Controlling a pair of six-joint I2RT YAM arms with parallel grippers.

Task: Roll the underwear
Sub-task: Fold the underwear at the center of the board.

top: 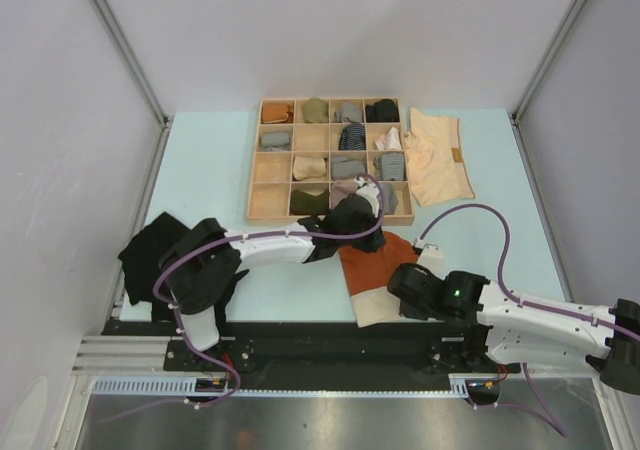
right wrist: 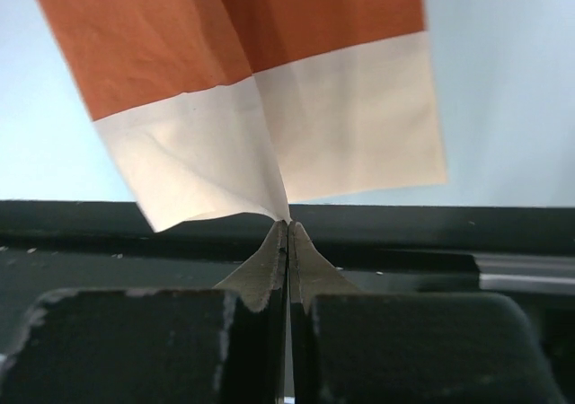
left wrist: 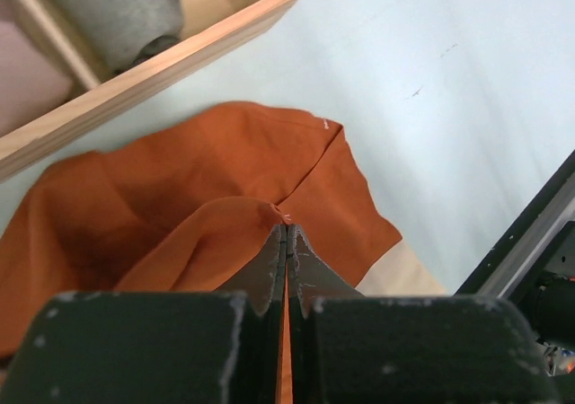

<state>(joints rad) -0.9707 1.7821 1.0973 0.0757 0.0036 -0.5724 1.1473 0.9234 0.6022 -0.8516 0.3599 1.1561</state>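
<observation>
Top external view first: we see the black underwear point(top: 150, 255) crumpled at the eight o'clock edge of the tabletop point(top: 210, 170), partly hidden by the left arm point(top: 200, 270). Moving rightward, the left pincer point(left wrist: 286, 233) is pressed together on a raised fold of the rust-orange underwear point(left wrist: 180, 206). That garment lies near the middle of the near edge, at six o'clock from the wooden tray point(top: 255, 185). From the left wrist view we note that the cloth is smooth and matte. It tents into a ridge where the fingers nip it, and soft creases run toward the tray's corner. A pale cream band point(right wrist: 359, 117) finishes its six o'clock end. The right pincer point(right wrist: 287, 229) is clamped on a corner of that band, drawing it into a small peak over the black rail point(right wrist: 449, 233) at the tabletop's edge. Farther right, the pale cream underwear point(top: 438, 155) lies spread flat at two o'clock, just beside the tray's right wall. Its small tan label point(top: 455, 155) sits near its three o'clock edge.
</observation>
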